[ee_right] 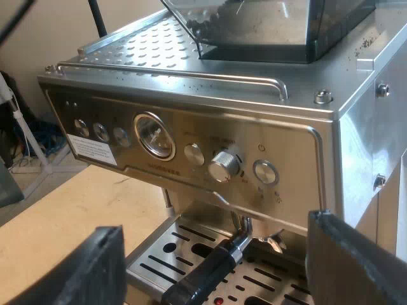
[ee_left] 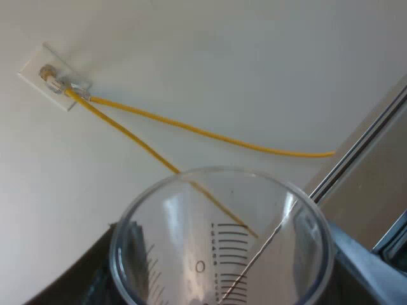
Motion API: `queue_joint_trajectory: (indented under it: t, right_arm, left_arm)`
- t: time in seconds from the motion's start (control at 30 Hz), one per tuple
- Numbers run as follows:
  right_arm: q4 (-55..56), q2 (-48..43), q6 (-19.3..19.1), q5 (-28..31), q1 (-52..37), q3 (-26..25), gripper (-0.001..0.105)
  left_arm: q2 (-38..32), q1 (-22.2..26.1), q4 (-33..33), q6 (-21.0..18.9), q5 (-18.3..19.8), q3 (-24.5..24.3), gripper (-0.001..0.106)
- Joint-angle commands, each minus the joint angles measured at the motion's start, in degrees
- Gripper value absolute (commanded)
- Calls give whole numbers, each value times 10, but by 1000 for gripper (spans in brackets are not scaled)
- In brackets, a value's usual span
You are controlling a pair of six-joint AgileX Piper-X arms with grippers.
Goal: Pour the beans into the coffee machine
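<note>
Left claw (ee_left: 229,276) was clenched on the glass (ee_left: 216,203), which looked empty. Beans (ee_right: 205,27) lay in the hopper (ee_right: 273,25) atop the machine (ee_right: 191,121). Right claw (ee_right: 216,267) hung released before its front. Pour judged done; only setting down the glass was left.

Left wrist view: close over the measuring glass (ee_left: 222,254) rim, facing a pale surface (ee_left: 254,57) with a socket plate (ee_left: 54,79). Right wrist view: close, facing the espresso machine (ee_right: 210,146) front from slightly above.
</note>
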Motion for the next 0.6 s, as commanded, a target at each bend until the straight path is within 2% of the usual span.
queue_joint_trajectory:
  t: [0.03,0.17,0.23,0.33,0.6]
  right_arm:
    - [-4,-2,1,-5,0,-7,62]
    - [-4,-2,1,-5,0,-7,62]
    - [-4,-4,1,-5,0,-7,62]
    - [0,-4,1,-5,0,-7,62]
    - [0,-4,1,-5,0,-7,62]
  left_arm:
    - [-4,-4,-15,2,-12,-7,33]
    - [-4,-4,-16,8,-18,-7,33]
    - [-4,-4,-24,40,-34,-7,32]
    - [-4,-4,-26,57,-48,-12,32]
    - [-4,-6,-33,61,-46,-14,32]
